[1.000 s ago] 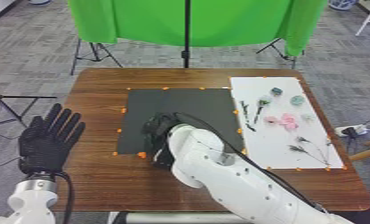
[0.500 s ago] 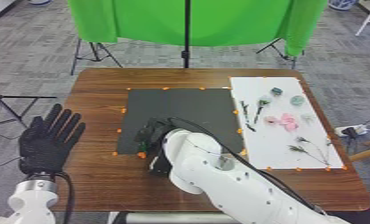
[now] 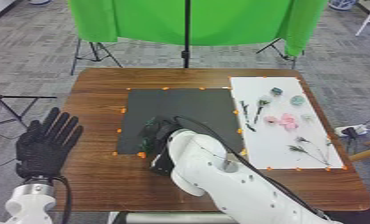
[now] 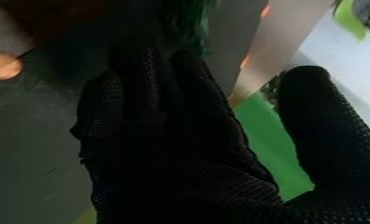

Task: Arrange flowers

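Right hand (image 4: 190, 185): fingers extended, thumb apart, beside the green sprig (image 3: 149, 136), presumably to settle foliage first.
Black sheet (image 3: 192, 104): bears the sprig at its near left; likely the arrangement's ground.
White sheet (image 3: 263, 152): pink flower (image 3: 288, 121) and other pieces laid apart, probably for easy picking.
Left hand (image 3: 41, 152): fingers spread, beside the desk's (image 3: 97, 107) left edge, leaving working room.
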